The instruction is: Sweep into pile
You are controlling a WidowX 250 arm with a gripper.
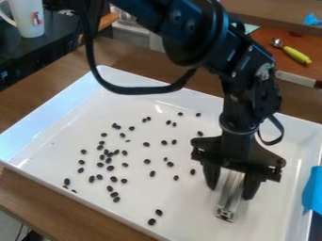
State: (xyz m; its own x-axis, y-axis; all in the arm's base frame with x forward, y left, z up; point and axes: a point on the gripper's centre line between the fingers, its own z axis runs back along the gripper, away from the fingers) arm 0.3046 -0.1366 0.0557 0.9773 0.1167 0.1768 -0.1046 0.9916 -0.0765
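The black gripper (232, 190) hangs over the right part of the white tray (189, 221), pointing down. Its two fingers are shut on a silver metal bar (231, 197), one on each side, and the bar's end stands out towards the tray's front. Many small black beans (110, 168) lie scattered over the tray's left and middle, thickest left of centre. Two beans (155, 217) sit near the front edge, and one (192, 172) is just left of the gripper. The arm hides part of the tray's back right.
Raised walls surround the tray on a wooden table (56, 207). Blue material (312, 190) hangs over the right wall. Behind are a spoon with a green handle (297, 55), a white-handled tool (295, 79) and, at upper left, a white mug (27, 19).
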